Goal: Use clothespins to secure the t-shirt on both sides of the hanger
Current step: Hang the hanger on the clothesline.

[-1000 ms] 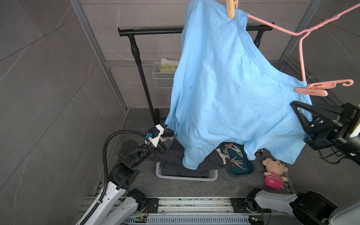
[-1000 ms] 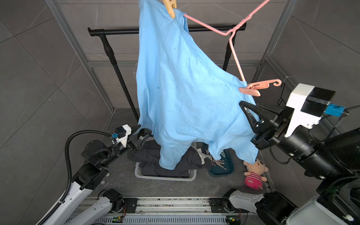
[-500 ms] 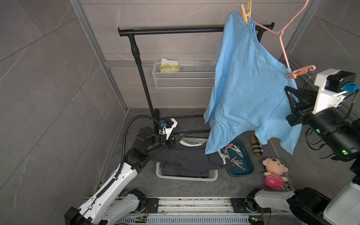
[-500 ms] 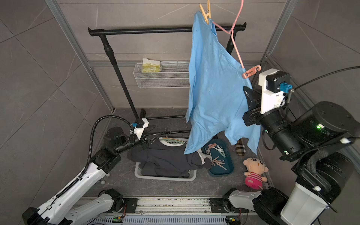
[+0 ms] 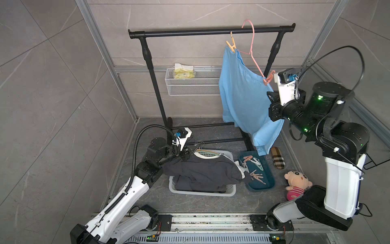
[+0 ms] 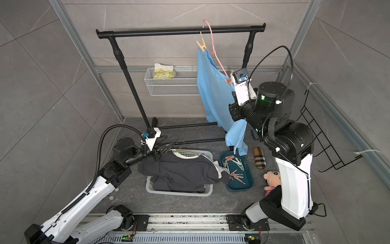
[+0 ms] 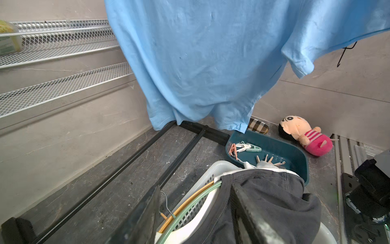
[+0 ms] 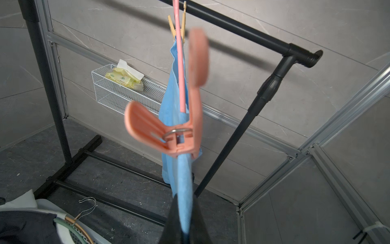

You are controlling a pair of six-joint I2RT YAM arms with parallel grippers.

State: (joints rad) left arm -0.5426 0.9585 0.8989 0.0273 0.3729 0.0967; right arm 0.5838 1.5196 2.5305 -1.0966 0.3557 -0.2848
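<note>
free rail [image 5: 179, 33] left of t-shirt [image 5: 242, 95]

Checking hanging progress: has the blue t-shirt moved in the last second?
Yes. The t-shirt dropped back toward the black rail and now hangs under it.

The t-shirt [image 5: 242, 95] hangs on the hanger [image 5: 257, 64] from the rail [image 5: 190, 32], above the tray [image 5: 260, 187] right of the basket [image 5: 200, 192].
</note>
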